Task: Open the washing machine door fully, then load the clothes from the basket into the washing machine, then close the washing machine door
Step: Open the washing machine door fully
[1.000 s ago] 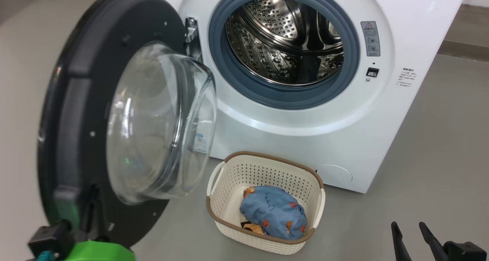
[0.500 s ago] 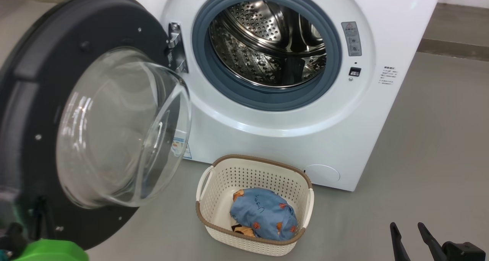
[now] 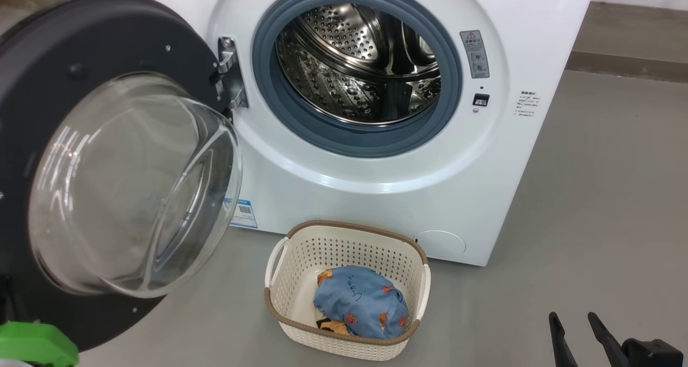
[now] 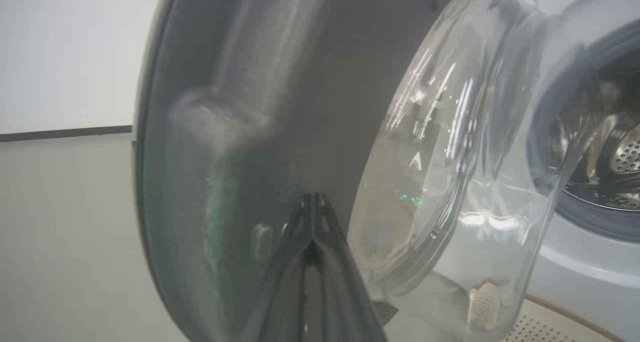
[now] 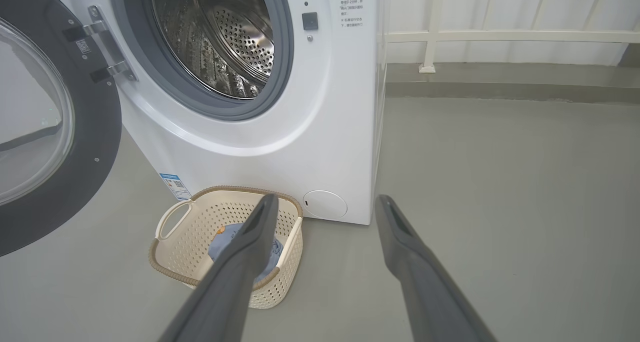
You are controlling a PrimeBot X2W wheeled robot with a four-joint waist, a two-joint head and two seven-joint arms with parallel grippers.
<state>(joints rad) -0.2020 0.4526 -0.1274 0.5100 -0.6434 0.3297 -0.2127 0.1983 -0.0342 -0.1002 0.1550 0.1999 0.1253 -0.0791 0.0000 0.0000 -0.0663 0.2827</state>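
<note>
Grey floor (image 5: 500,182) stretches away to the right of the right gripper (image 5: 326,202), whose jaws stand wide with nothing between them. Just beyond its left finger sits the basket (image 5: 170,272), with the clothes (image 3: 360,302) bundled inside and its far rim close to the washing machine (image 5: 320,146). The left gripper (image 4: 312,202) has its jaws pressed together, tips at the dark inner face of the washing machine door (image 4: 260,81), beside the glass bowl (image 4: 450,156). Whether they touch it I cannot tell. The door stands wide open, clear of the drum (image 3: 355,60).
</note>
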